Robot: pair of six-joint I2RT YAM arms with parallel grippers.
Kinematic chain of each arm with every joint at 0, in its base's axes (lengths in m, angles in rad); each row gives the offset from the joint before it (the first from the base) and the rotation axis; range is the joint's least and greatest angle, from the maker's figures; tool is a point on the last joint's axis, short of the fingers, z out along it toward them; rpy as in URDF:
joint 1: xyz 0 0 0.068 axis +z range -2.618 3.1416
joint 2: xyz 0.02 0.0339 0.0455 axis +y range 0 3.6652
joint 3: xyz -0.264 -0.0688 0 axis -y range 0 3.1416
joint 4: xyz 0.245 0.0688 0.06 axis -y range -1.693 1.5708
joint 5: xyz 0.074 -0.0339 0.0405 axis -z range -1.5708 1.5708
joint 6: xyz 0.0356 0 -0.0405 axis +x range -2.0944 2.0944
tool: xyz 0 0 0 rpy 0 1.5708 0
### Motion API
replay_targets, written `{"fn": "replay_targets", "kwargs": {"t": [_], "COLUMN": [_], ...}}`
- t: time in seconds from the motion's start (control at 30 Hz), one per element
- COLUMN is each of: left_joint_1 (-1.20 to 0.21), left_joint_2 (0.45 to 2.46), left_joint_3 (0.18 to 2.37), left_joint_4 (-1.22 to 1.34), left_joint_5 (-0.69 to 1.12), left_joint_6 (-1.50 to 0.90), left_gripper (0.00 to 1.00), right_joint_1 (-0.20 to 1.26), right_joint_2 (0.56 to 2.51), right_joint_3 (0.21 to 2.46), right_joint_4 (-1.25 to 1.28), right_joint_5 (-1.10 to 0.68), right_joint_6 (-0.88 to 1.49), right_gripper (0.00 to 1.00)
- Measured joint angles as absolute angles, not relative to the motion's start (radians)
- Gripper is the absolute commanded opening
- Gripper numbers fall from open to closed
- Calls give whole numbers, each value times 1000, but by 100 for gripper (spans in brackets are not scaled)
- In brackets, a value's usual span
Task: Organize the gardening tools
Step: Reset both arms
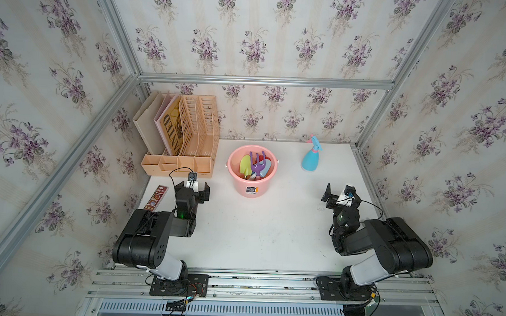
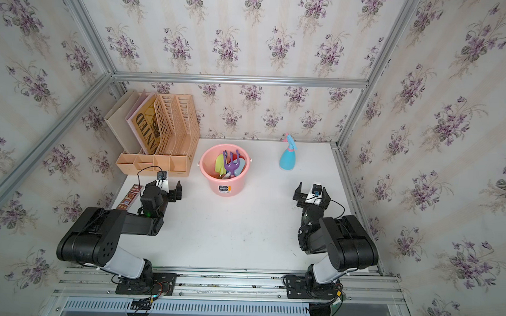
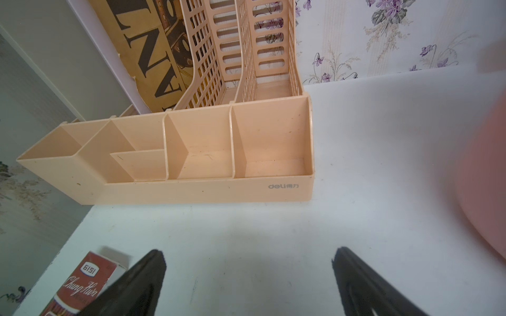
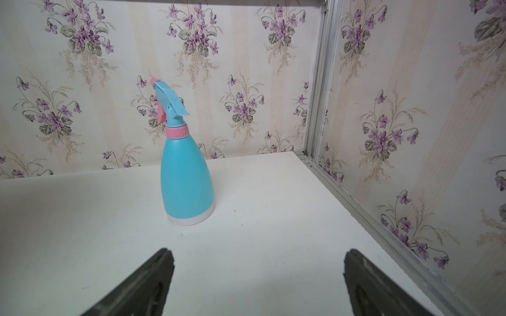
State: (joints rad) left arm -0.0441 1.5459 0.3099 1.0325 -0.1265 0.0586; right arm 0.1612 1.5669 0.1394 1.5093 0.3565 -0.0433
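Observation:
A pink bucket [image 1: 240, 186] [image 2: 239, 186] stands at the back middle of the white table. In it are a purple fork [image 1: 257, 164], a green trowel [image 1: 244, 164] and a light-blue trowel [image 1: 266, 168], with a bit of red behind them. The light-blue spray bottle [image 1: 310, 157] [image 2: 287, 158] [image 4: 186, 175] stands upright at the back right. My left gripper [image 1: 193, 189] [image 3: 249, 254] is open and empty, left of the bucket. My right gripper [image 1: 341, 195] [image 4: 258, 253] is open and empty, in front of the bottle and apart from it.
A beige desk organizer [image 1: 185, 138] [image 3: 208, 188] with books stands in the back left corner, just beyond the left gripper. A red box [image 1: 157, 197] [image 3: 82, 281] lies along the table's left edge. Aluminium frame rails border the table.

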Motion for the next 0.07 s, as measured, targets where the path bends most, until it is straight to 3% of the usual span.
{"fn": "replay_targets", "kwargs": {"t": [0.07], "left_joint_1": [-43], "left_joint_2": [1546], "left_joint_3": [316], "left_joint_4": [1021], "left_joint_5": [-133], "left_joint_6": [52], "left_gripper": [99], "right_joint_1": [159], "right_joint_2": [1566], "right_joint_3": [146], "right_joint_4": [1492], "right_joint_5": [356], "right_joint_6": [-32], "right_gripper": [100]}}
